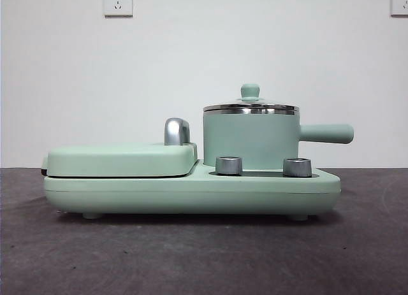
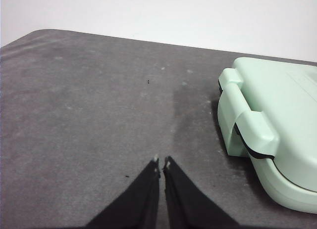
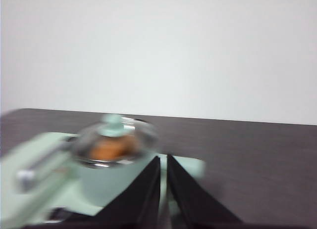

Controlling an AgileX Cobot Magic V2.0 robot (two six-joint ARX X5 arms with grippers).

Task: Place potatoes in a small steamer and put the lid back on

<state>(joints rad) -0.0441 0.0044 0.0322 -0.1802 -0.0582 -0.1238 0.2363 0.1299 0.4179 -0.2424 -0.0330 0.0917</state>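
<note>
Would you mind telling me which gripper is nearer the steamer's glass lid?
Right. The right gripper is nearer the lid; the left gripper hangs over bare table beyond the griddle.

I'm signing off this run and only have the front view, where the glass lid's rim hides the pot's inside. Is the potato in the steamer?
Observer: Yes. The right wrist view, though blurred, shows an orange-brown potato under the glass lid inside the steamer.
Operator: Where is the right gripper?
Observer: The right gripper is clear of the steamer, jaws nearly together, holding nothing.
Operator: And the left one?
Observer: The left gripper is over bare table beside the griddle's latch end, jaws shut and empty.
</note>
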